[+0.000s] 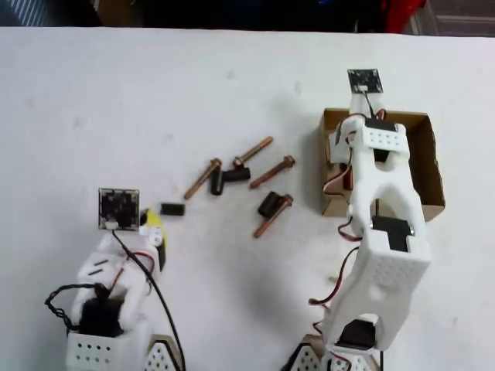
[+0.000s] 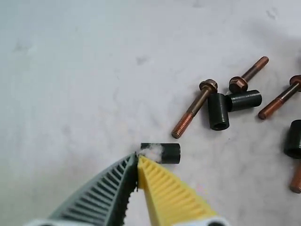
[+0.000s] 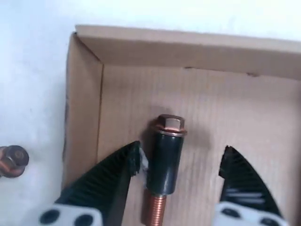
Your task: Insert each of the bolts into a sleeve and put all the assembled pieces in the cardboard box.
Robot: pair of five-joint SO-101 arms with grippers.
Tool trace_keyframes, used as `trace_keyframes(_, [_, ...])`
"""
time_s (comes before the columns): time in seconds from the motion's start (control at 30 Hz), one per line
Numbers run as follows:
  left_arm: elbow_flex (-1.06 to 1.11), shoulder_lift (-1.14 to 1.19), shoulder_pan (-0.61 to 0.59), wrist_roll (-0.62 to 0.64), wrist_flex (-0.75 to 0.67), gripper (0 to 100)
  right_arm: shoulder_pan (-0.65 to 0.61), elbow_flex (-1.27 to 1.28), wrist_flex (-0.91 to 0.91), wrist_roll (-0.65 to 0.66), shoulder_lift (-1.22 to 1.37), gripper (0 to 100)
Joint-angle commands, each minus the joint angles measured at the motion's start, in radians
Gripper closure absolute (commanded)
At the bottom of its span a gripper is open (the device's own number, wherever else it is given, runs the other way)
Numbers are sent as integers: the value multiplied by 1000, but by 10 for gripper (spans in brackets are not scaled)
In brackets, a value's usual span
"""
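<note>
Since the bolts [image 1: 272, 172] are small, stiff metal, round and likely to roll or slip, I judge the best hold is across mid-shank, and across the middle for a sleeve too. My right gripper [image 3: 182, 148] hangs over the cardboard box [image 3: 84, 108], jaws spread wide, with the assembled piece [image 3: 164, 160] lying on the box floor between them. My left gripper [image 2: 137, 157] sits low over the table [image 1: 155, 93], fingers pinched together, tips touching the end of a loose sleeve [image 2: 165, 153].
</note>
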Motion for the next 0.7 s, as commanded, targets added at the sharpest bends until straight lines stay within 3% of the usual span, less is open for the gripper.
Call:
trace_keyframes(0.0, [-11, -8, -4, -8, -32, 977, -2, -57, -21, 14, -53, 745])
trace_keyframes(0.3, [-11, -8, -4, -8, -32, 977, -30, -51, 163, 9, -337, 745])
trace_keyframes(0.67, [-15, -8, -4, -8, -32, 977, -196, -49, 432, 5, -731, 772])
